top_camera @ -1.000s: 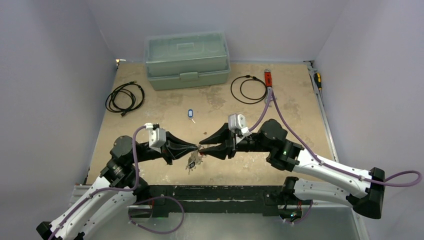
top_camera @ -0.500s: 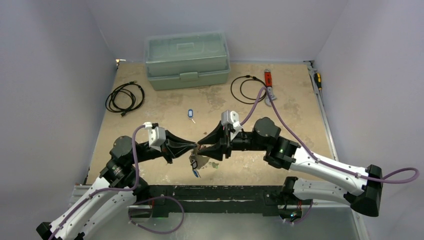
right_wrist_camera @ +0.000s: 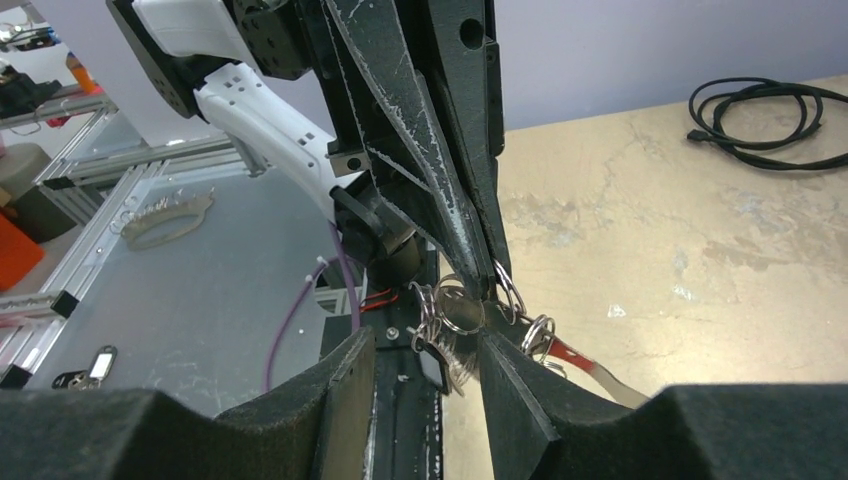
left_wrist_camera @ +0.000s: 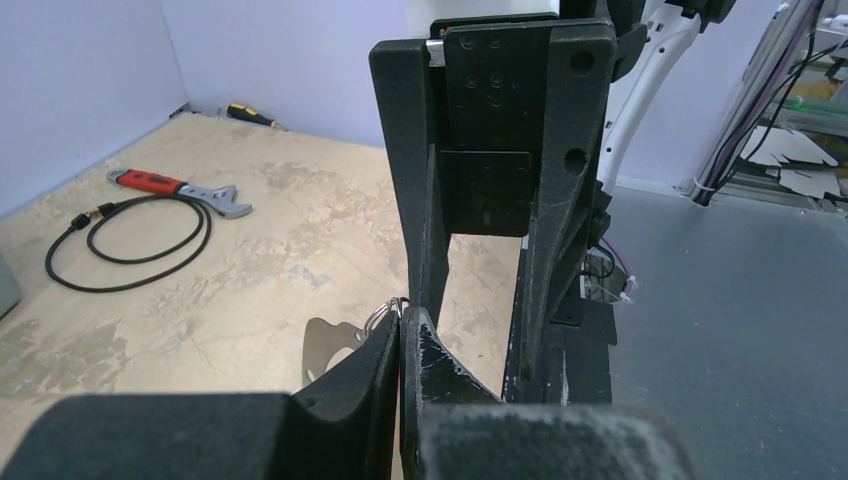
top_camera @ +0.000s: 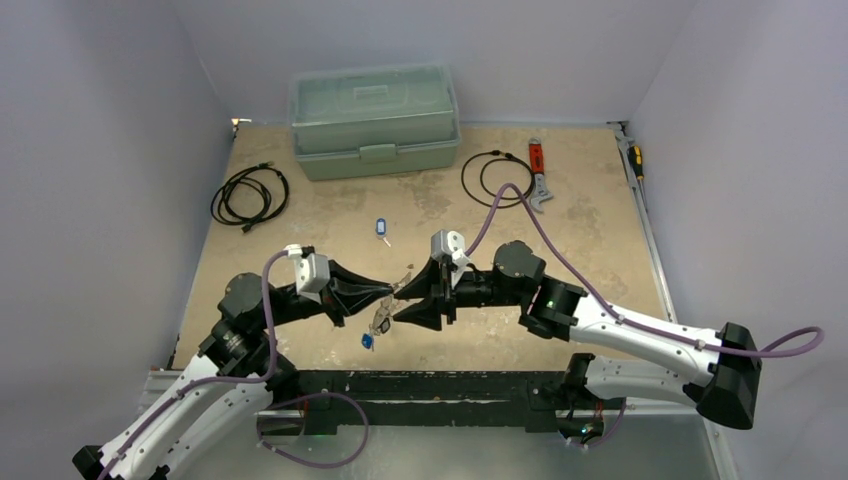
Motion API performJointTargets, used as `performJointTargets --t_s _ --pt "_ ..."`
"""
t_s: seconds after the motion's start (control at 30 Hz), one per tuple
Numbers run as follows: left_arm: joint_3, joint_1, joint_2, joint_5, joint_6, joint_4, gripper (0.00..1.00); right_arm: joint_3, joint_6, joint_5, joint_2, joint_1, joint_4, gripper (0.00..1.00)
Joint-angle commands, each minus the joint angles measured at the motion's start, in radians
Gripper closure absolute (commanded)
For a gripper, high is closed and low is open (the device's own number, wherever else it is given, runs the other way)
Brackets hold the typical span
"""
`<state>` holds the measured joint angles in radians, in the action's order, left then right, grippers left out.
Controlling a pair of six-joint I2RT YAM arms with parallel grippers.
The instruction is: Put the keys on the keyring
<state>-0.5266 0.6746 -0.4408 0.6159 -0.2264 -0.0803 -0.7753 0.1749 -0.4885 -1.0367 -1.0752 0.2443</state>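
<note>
Your left gripper, in front of the green toolbox, has its fingers pinched tight on the keyring, with keys dangling below. Your right gripper faces it, fingers parted either side of the ring. One blue key lies nearer the toolbox.

No words, numbers or logos are legible in any view. A pale patch on the green toolbox lid may be a label, unreadable here.
</note>
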Motion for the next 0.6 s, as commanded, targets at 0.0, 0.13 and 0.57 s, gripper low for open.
performJointTargets --t_s 0.0,0.13,0.57 --pt "-0.037 -0.004 0.016 0.004 -0.013 -0.059 1.0 0.013 -0.003 0.029 0.02 -0.005 0.043 0.54" --pt "-0.036 -0.004 0.019 0.022 -0.017 -0.07 1.0 0.032 -0.01 0.068 0.045 -0.003 0.051 0.52" --pt "-0.028 -0.004 0.013 0.07 -0.039 -0.104 1.0 0.022 -0.034 0.087 0.071 -0.003 0.098 0.51"
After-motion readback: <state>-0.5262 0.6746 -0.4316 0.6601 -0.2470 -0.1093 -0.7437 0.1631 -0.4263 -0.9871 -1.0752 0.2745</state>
